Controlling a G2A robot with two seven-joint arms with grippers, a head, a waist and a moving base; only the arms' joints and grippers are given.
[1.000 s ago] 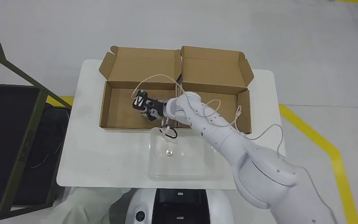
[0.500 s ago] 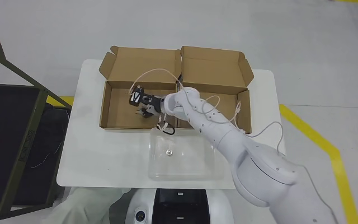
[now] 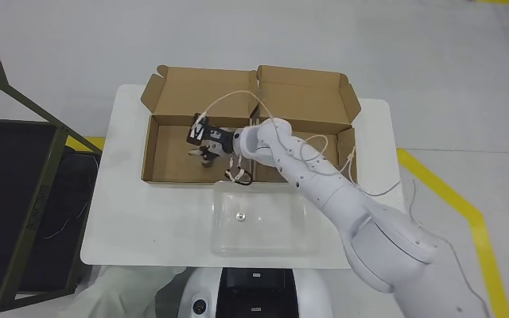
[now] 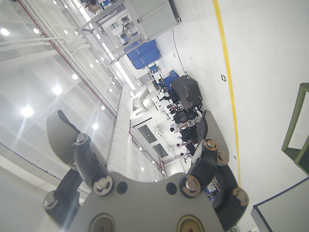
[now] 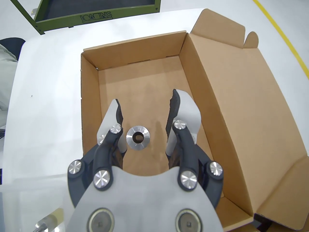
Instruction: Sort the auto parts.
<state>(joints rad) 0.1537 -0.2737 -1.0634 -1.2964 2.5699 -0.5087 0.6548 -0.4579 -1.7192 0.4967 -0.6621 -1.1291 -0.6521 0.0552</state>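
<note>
My right gripper (image 5: 146,102) hangs part open above the left cardboard box (image 5: 144,47). A round metal bushing (image 5: 137,138) with a centre hole lies flat on the box floor below it, free of both fingers. From above, the right gripper (image 3: 199,141) is over the middle of the left box (image 3: 163,155). A clear plastic tray (image 3: 258,238) at the table's front holds a small metal part (image 3: 241,213). My left gripper (image 4: 131,117) is open with nothing in it, pointing out at the room.
A second open cardboard box (image 3: 318,155) stands right of the first, both with lids folded back. A green metal cart (image 3: 32,199) stands off the table's left side. White cables loop over the right arm above the boxes.
The right gripper has moved a little toward the back of the left box, and the arm's forearm has swung with it.
</note>
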